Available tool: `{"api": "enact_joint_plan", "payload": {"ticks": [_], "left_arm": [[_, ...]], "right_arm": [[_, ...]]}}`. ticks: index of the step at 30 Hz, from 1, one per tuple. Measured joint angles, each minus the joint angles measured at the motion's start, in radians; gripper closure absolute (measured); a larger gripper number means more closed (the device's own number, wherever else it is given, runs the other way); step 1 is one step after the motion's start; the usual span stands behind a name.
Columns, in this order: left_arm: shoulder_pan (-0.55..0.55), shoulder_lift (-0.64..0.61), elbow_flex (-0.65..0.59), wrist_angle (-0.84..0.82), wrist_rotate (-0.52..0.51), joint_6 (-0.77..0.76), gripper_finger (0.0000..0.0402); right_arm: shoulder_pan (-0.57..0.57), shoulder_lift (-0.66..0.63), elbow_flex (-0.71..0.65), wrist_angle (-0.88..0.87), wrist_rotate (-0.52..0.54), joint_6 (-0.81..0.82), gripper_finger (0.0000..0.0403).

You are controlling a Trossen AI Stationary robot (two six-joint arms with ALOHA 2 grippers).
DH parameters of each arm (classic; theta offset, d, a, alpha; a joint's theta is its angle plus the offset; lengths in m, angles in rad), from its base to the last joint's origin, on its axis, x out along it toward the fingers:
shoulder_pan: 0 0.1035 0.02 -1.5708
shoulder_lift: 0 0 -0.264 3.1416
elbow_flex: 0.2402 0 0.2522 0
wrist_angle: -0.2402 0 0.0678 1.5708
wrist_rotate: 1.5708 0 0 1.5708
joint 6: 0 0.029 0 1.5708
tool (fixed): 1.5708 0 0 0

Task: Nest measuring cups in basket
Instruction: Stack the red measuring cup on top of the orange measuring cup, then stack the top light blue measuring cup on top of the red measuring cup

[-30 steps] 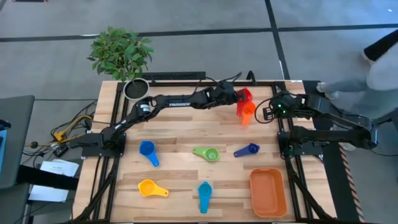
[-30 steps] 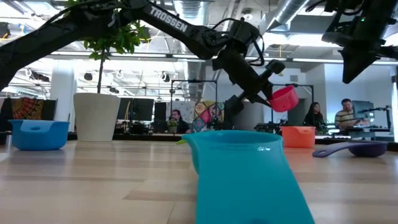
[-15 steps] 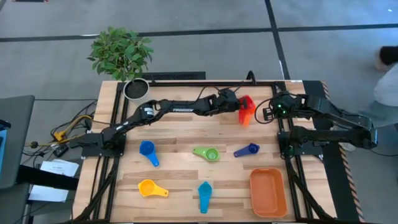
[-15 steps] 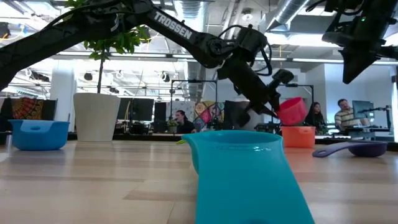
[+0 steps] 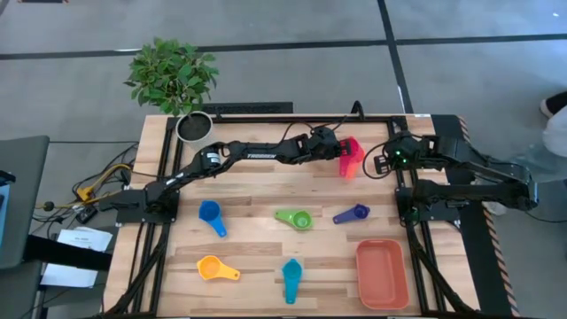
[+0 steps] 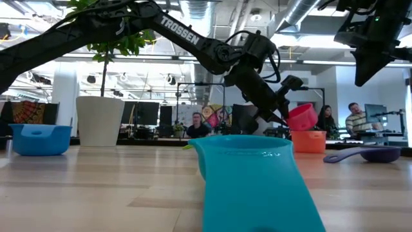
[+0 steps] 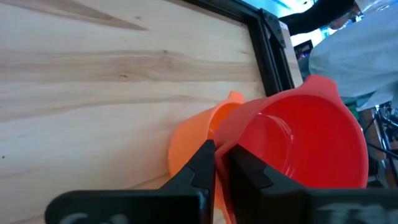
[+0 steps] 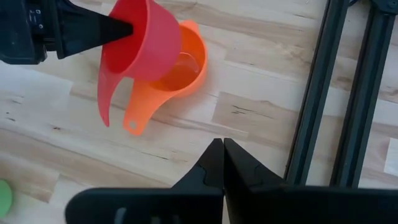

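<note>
Your left gripper point(image 5: 335, 148) is stretched across the far side of the table point(image 5: 257, 239), its fingers clenched on the rim of the red cup point(image 5: 349, 156). It holds that cup tilted just above the orange cup point(image 8: 180, 62), which rests on the wood near the far right frame rail. From the right wrist view the red cup point(image 8: 134, 46) overlaps the orange one and its handle hangs down beside the orange handle; whether the two cups touch you cannot quite tell from these angles. In the left wrist view the red cup point(image 7: 298, 146) fills the right of the picture with the orange cup point(image 7: 199, 140) peeking out behind it. In the low view the red cup point(image 6: 301, 117) hangs clear of the table, over the orange cup point(image 6: 309, 140). Your right gripper point(image 8: 219, 163) waits at the far right edge, fingers pressed together with nothing between them, pointing toward the two cups. The other cups lie loose on the table: blue point(image 5: 211, 215), green point(image 5: 295, 218), dark blue point(image 5: 353, 213), yellow point(image 5: 215, 268) and light blue point(image 5: 291, 277). The basket point(image 5: 382, 273) sits at the near right corner, well apart from the red cup. A plant pot point(image 5: 194, 126) stands at the far left corner.
</note>
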Motion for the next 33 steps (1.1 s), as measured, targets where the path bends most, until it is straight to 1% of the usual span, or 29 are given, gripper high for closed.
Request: {"api": "enact_joint_plan", "payload": {"ticks": [9, 15, 21, 24, 26, 29, 33], "left_arm": [[0.0, 0.0, 0.0, 0.006, 0.021, -0.019, 0.0347], [0.01, 0.0, 0.0, 0.007, 0.062, -0.038, 0.0315], [0.021, 0.0, 0.0, 0.007, 0.092, -0.03, 0.0286], [0.028, 0.0, 0.0, 0.007, 0.155, 0.016, 0.0277], [0.034, -0.003, 0.0, -0.002, 0.216, 0.07, 0.0273], [0.044, -0.018, 0.0, -0.027, 0.273, 0.15, 0.0271], [0.05, -0.073, 0.0, -0.106, 0.282, 0.272, 0.0271]], "right_arm": [[0.0, 0.0, 0.0, 0.001, 0.0, 0.0, 0.0378], [0.0, 0.0, 0.0, 0.002, 0.001, 0.011, 0.0384], [0.0, 0.0, 0.0, 0.003, 0.002, 0.015, 0.0378], [0.0, 0.0, 0.0, 0.003, 0.004, 0.015, 0.0377], [0.0, 0.0, 0.0, 0.003, 0.004, 0.012, 0.038], [-0.001, 0.0, 0.0, 0.003, 0.008, 0.011, 0.0383], [0.0, 0.0, 0.0, 0.01, 0.025, 0.011, 0.0383]]}}
